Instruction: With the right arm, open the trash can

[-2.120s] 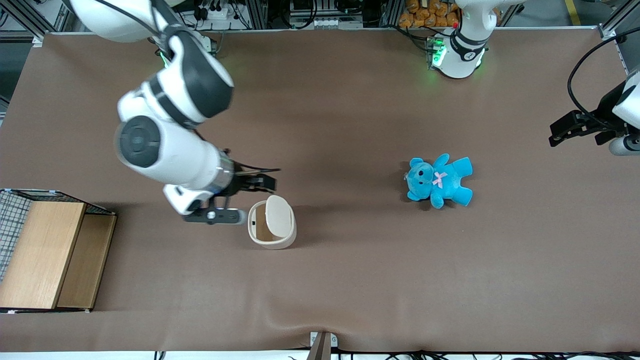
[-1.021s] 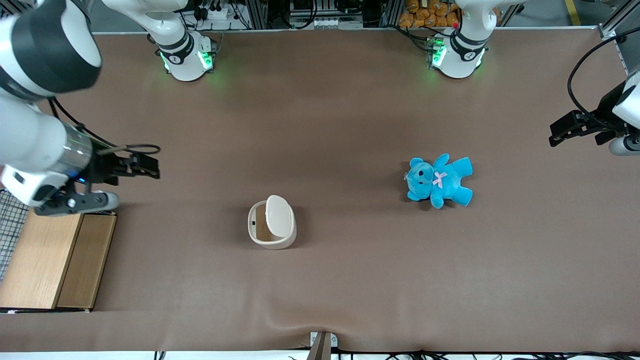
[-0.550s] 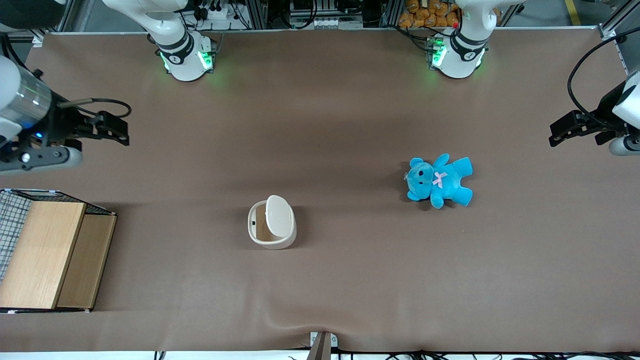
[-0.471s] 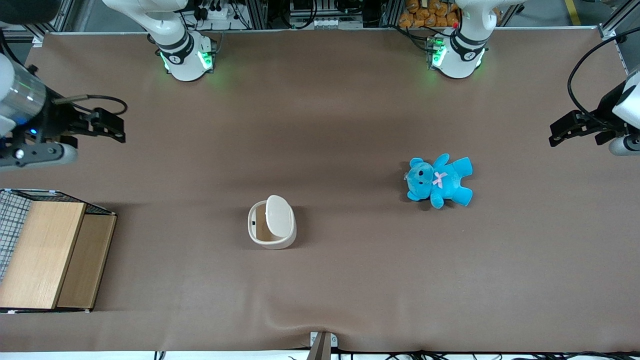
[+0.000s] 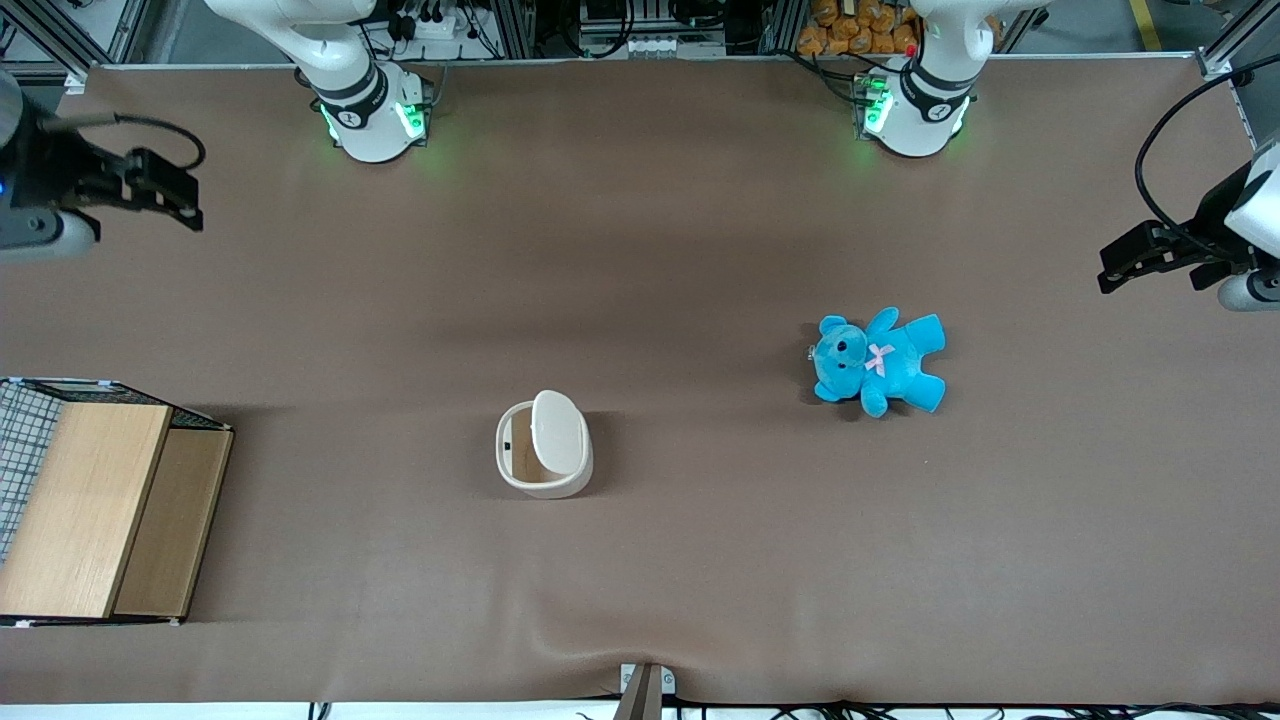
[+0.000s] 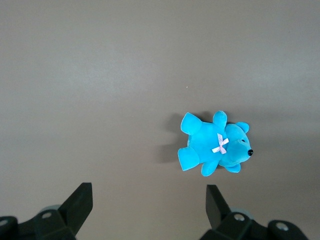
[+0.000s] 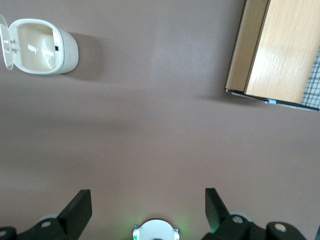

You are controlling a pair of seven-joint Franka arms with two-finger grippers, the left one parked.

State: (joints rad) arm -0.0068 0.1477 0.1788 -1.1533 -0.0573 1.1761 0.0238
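The cream-white trash can [image 5: 543, 455] stands on the brown table with its lid [image 5: 557, 432] swung up, so the tan inside shows. It also shows in the right wrist view [image 7: 44, 46], lid raised. My right gripper [image 5: 170, 192] is open and empty, high above the table at the working arm's end, well away from the can and farther from the front camera than it. Its two black fingers [image 7: 76, 212] stand wide apart over bare table in the right wrist view.
A wooden box [image 5: 95, 510] with a wire mesh side sits at the working arm's end, near the table's front edge; it also shows in the right wrist view [image 7: 277, 52]. A blue teddy [image 5: 878, 362] lies toward the parked arm's end. Both arm bases [image 5: 370, 110] stand at the back edge.
My right gripper has drawn away from the trash can, moving toward the working arm's end and away from the front camera. The can stays put with its lid up.
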